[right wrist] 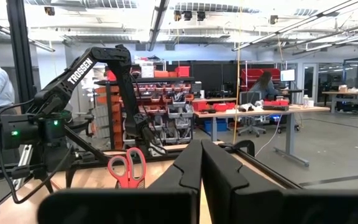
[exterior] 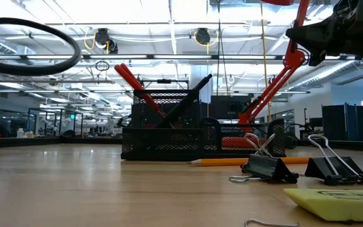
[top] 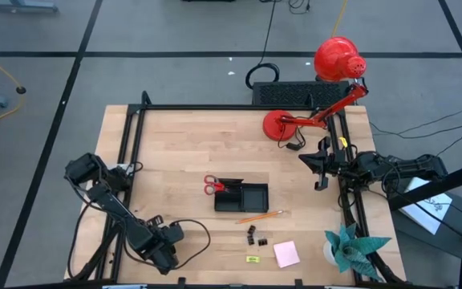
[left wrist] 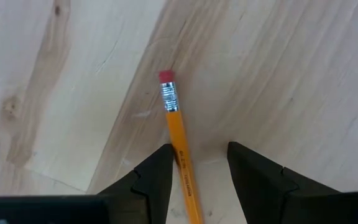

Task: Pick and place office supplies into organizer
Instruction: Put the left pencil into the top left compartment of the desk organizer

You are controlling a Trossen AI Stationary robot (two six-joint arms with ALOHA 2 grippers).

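Grasping step, I'd say: the left end effector, lower left of the overhead frame, stands spread around a yellow wooden pencil above the bench. Next it should pinch the pencil and carry it to the black mesh organizer at centre frame. The right end effector waits at the right, pressed together.

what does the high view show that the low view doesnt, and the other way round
Only the high view: the pink sticky pad and the teal paper plant, both near the table's front right corner.

Only the low view: the big room behind the table, with its ceiling lights.

Both: the black organizer, the red scissors standing in it, the pencil lying just in front of it, the black clips, the small yellow-green piece and the red lamp.
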